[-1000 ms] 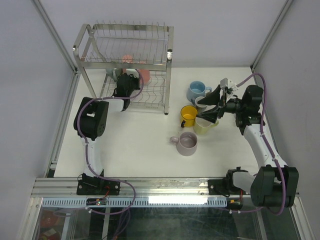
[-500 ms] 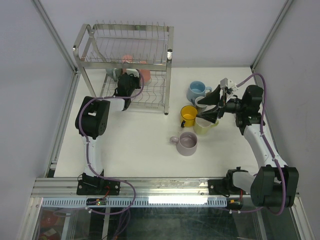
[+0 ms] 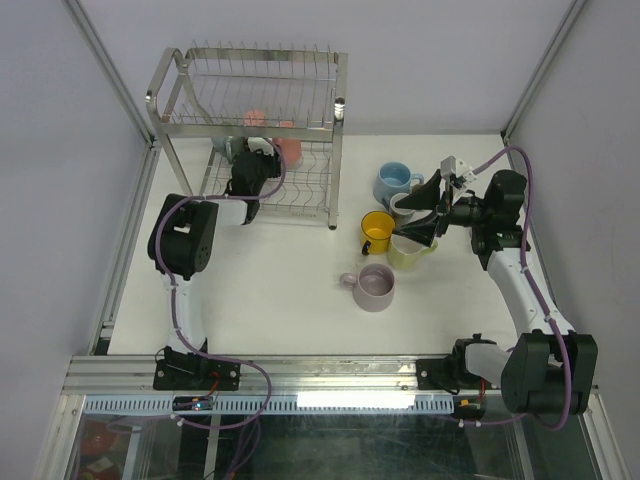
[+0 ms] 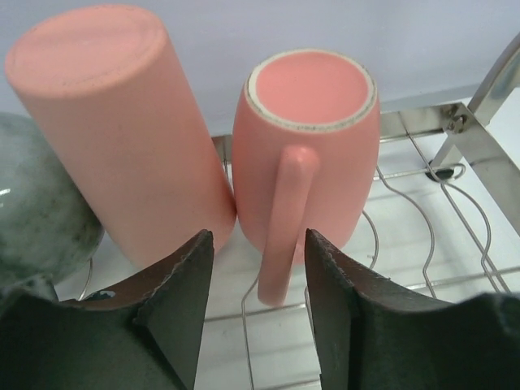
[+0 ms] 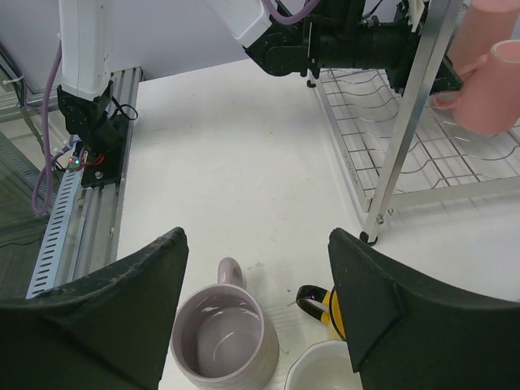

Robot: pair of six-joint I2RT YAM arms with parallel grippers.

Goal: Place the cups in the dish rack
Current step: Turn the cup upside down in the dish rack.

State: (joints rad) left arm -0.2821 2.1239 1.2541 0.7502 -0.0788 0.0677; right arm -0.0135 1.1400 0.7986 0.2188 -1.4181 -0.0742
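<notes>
The left claw (image 4: pixel 258 234) reaches into the lower shelf of the rack (image 3: pixel 245 127), at the far left of the table (image 3: pixel 270 290). Its jaws stand open, one on each side of the handle of a pink mug (image 4: pixel 313 146), with a gap showing on both sides. That mug rests upside down on the shelf wires with its handle turned towards the claw. Just left of it a second pink mug (image 4: pixel 122 138) shows its base, and a grey-green mug (image 4: pixel 41 203) sits further left.

The right claw (image 3: pixel 420 212) hangs open and empty over a cluster of mugs on the right of the table. These are a blue mug (image 3: pixel 397 183) on the far side, a grey-white mug, a yellow mug (image 3: pixel 377 230), a pale green mug (image 3: pixel 410 250), and a lilac mug (image 3: pixel 375 288) nearest. The four coloured ones stand upright.
</notes>
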